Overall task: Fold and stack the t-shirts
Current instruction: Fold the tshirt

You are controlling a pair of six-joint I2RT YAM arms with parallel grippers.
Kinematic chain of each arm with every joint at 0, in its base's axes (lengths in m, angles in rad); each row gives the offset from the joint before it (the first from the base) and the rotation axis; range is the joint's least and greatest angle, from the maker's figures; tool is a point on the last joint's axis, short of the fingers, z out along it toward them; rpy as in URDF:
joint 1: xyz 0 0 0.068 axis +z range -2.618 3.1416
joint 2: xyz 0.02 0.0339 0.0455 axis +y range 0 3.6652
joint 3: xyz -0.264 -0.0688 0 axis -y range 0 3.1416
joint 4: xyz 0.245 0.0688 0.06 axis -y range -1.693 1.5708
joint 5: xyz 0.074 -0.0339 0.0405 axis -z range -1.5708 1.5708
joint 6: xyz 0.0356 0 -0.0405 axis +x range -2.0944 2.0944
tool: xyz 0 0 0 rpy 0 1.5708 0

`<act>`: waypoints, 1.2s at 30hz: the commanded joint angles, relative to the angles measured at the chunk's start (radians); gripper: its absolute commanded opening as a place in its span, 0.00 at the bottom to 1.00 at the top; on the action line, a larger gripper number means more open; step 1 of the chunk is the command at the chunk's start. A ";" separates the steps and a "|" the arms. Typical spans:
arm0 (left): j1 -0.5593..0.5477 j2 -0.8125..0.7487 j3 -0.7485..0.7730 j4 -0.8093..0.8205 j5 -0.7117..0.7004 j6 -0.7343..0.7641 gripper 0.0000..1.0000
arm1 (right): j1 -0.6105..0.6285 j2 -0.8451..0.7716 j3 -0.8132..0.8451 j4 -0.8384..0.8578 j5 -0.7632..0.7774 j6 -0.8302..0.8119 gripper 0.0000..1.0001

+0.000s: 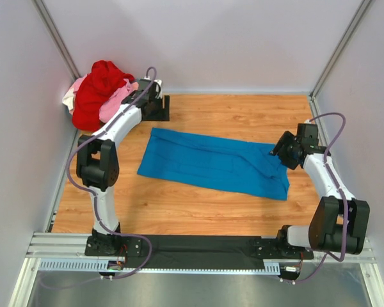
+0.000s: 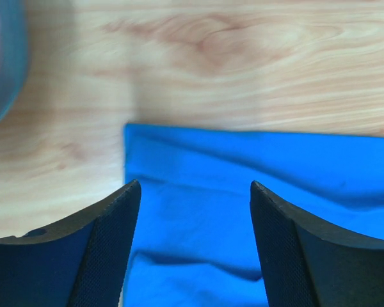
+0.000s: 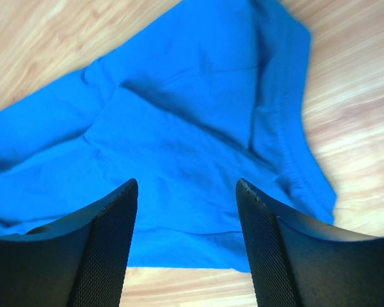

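The bright blue t-shirt (image 1: 214, 163) lies as a long folded strip across the middle of the wooden table (image 1: 243, 112). My left gripper (image 1: 159, 109) is open and empty, hovering above the shirt's far left corner (image 2: 179, 166); its jaws stand wide apart (image 2: 195, 185). My right gripper (image 1: 280, 153) is open and empty above the shirt's right end, where a sleeve hem shows (image 3: 198, 115); its jaws stand partly apart (image 3: 187, 182). The red t-shirt (image 1: 99, 89), the light pink t-shirt (image 1: 115, 102) and the whitish t-shirt (image 1: 69, 99) lie crumpled in a pile at the far left corner.
Grey walls close in the table on the left, back and right. The pile of shirts sits against the left wall, right beside my left arm (image 1: 125, 121). Bare wood shows beyond and in front of the blue shirt. A black mat (image 1: 198, 246) lies between the arm bases.
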 commanded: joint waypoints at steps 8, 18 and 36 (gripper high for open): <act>-0.095 0.198 0.211 -0.057 -0.019 0.064 0.70 | 0.103 0.097 0.036 0.056 -0.030 -0.005 0.62; -0.099 0.209 0.179 -0.109 -0.238 0.048 0.65 | 0.131 0.200 0.094 0.056 -0.048 -0.026 0.61; -0.099 0.338 0.290 -0.214 -0.280 0.015 0.66 | 0.136 0.236 0.085 0.076 -0.056 -0.034 0.60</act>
